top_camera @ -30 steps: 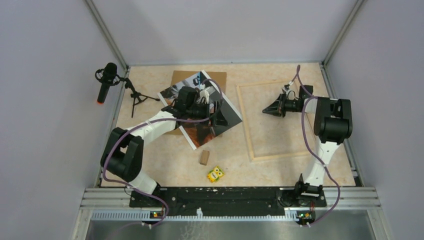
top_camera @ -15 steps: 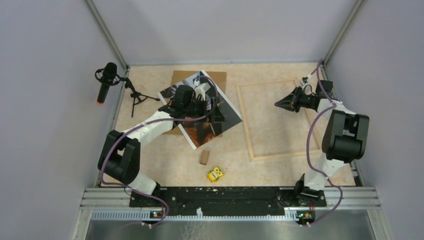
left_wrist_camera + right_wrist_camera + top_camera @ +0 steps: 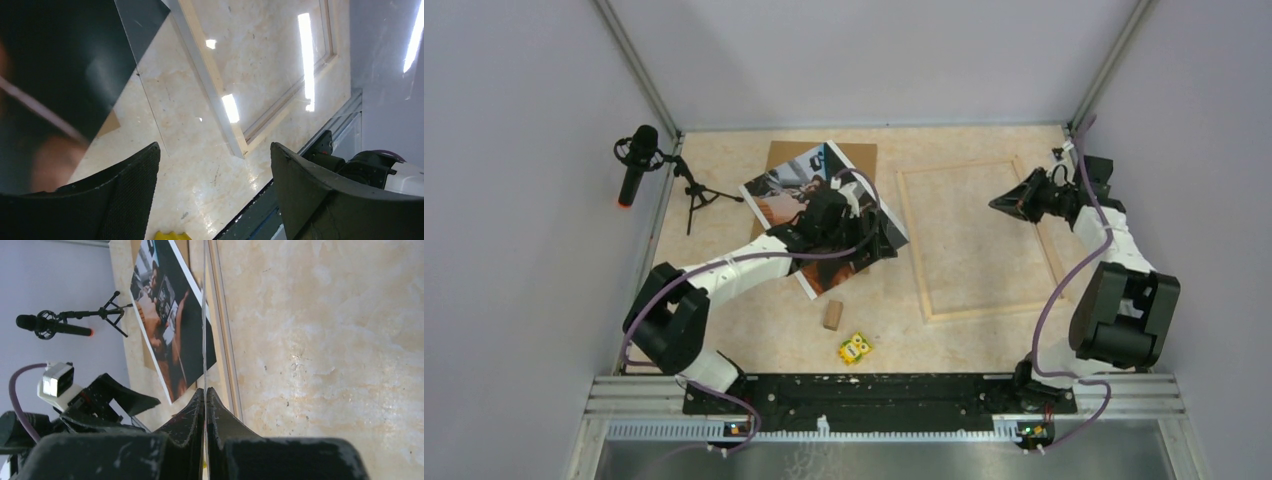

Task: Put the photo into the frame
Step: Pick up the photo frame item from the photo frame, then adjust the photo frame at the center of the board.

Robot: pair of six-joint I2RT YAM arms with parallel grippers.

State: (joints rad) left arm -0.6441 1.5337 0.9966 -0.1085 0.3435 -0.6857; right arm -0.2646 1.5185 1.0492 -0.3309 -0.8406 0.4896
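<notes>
Left gripper (image 3: 214, 150) held open at right corner of photo (image 3: 789, 185), photo laid askew on board (image 3: 854, 155), left of frame (image 3: 984, 312), right gripper (image 3: 205, 390) closed on thin clear sheet (image 3: 204, 340) over frame

Marbled beige table (image 3: 754, 330) carries frame (image 3: 912, 240), brown board (image 3: 864, 155), wooden block (image 3: 832, 315), yellow toy (image 3: 855, 348), mic tripod (image 3: 694, 195).
</notes>
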